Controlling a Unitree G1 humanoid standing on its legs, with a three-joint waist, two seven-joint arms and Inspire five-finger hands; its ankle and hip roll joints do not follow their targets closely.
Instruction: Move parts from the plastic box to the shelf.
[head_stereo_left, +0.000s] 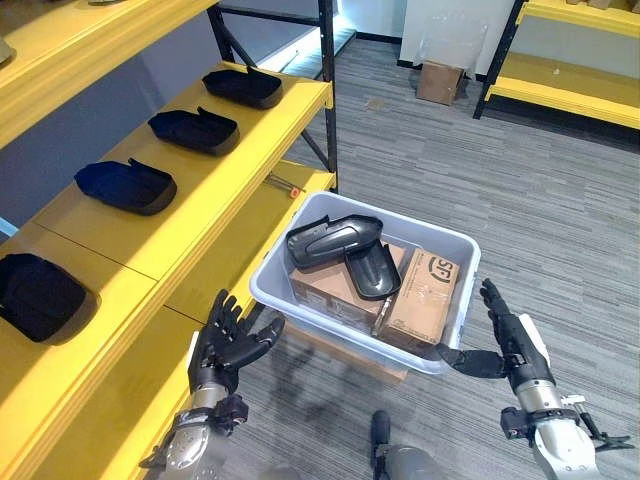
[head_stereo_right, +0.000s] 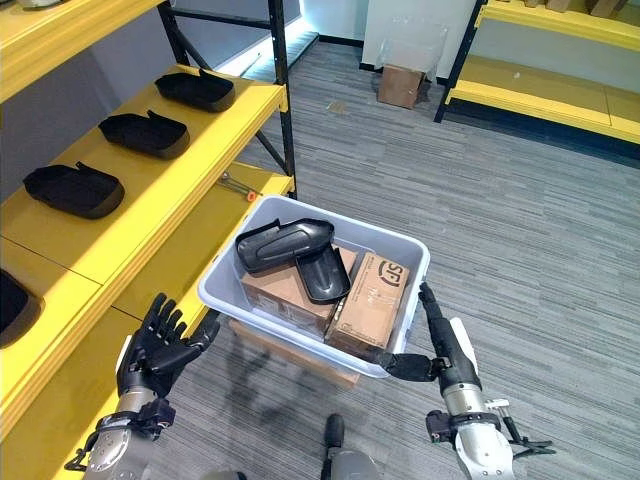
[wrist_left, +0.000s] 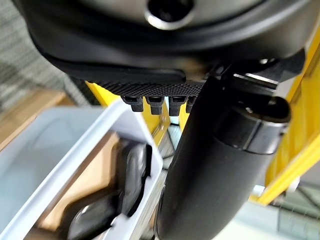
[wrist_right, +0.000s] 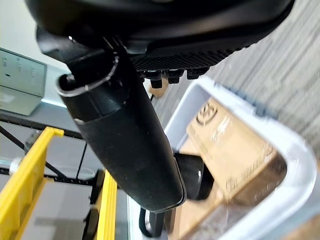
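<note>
We see four dark parts already lying in a row on the yellow shelf (head_stereo_left: 190, 190), the nearest (head_stereo_left: 40, 297) at its front end and the farthest (head_stereo_left: 243, 87) by the upright; two more parts (head_stereo_left: 335, 242) lie crossed on the cardboard boxes (head_stereo_left: 425, 290) inside the plastic box (head_stereo_left: 300, 225), so we judge the job well begun with these two left; our left hand (head_stereo_left: 225, 343) and right hand (head_stereo_left: 505, 335) flank the box, fingers straight and released, holding nothing; next we must reach in for a part.
</note>
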